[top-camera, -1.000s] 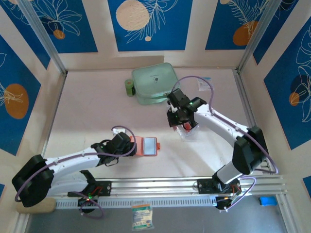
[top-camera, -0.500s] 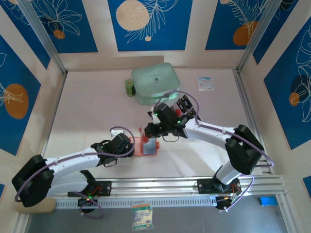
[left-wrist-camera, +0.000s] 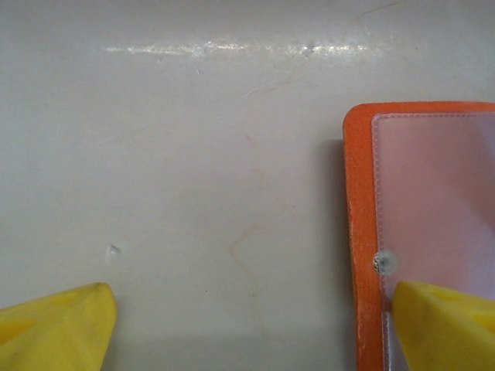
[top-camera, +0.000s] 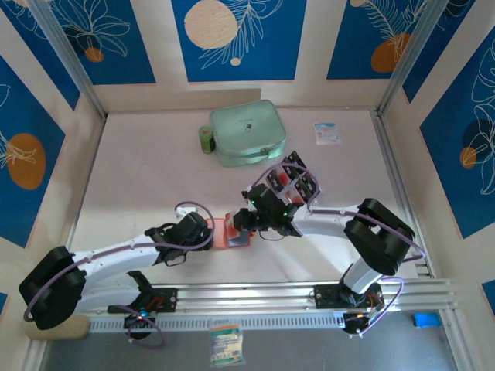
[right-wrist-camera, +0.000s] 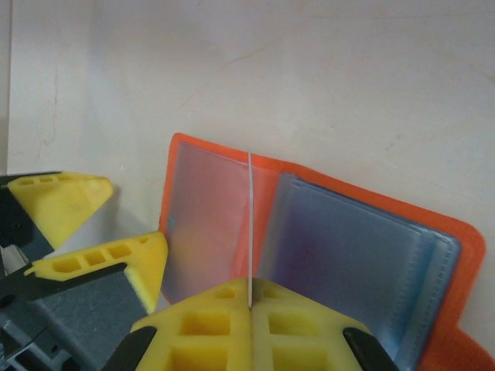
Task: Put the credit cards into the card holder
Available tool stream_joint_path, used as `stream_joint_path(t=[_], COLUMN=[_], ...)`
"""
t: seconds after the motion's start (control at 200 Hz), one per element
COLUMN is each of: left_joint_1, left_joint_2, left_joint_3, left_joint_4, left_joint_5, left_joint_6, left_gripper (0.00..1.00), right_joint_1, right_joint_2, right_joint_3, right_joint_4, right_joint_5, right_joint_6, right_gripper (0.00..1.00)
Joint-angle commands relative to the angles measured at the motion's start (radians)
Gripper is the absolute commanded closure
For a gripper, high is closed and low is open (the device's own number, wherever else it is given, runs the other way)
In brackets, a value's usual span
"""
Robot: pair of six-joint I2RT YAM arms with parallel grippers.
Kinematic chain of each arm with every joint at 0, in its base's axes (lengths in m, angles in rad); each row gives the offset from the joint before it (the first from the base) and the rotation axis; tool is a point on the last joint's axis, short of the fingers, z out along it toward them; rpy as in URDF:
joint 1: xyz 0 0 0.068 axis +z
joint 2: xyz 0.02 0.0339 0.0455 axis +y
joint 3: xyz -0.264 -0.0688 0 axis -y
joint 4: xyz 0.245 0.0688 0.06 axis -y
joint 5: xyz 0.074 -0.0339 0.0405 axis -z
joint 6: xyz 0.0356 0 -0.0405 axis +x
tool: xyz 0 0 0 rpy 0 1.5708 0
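The orange card holder (top-camera: 230,236) lies open on the table, its clear pockets (right-wrist-camera: 216,224) facing up. My right gripper (right-wrist-camera: 251,297) is shut on one credit card (right-wrist-camera: 250,216), seen edge-on as a thin white line standing over the holder's fold. From above, the right gripper (top-camera: 247,222) hangs over the holder. My left gripper (left-wrist-camera: 251,313) is open, and its right finger (left-wrist-camera: 445,325) rests on the holder's (left-wrist-camera: 360,232) left pocket, by the edge. More credit cards (top-camera: 291,180) stand in a clear rack behind the right arm.
A mint-green zip case (top-camera: 247,133) with a green roll (top-camera: 206,139) beside it sits at the back. A white-and-blue packet (top-camera: 326,133) lies at the back right. The left gripper (top-camera: 207,230) and right gripper are close together at the holder.
My right arm has swung from the card rack leftward and down to the card holder, carrying a card. The left arm has stayed at the holder's left edge.
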Motion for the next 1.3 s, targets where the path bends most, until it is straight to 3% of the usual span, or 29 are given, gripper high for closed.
stream_joint_path(t=[0.0,0.465,1.295], left_joint_1=[0.009,0.008,0.009], left_joint_2=[0.012,0.017,0.02], left_joint_3=[0.025,0.022,0.021], left_joint_4=[-0.028,-0.032,-0.028], left_joint_5=[-0.007,0.001,0.008], left_joint_6=[-0.011,-0.016,-0.012], left_gripper=[0.09,0.14,0.17], right_joint_1=[0.012,0.04,0.071], right_joint_2=[-0.045,-0.004,0.066], right_joint_3=[-0.044,-0.124,-0.173], right_joint_4=[0.116,0.294,0.386], right_joint_5=[0.065,0.099,0.122], right_joint_6=[0.058,0.148,0.219], right_gripper=[1.0,1.0,1.0])
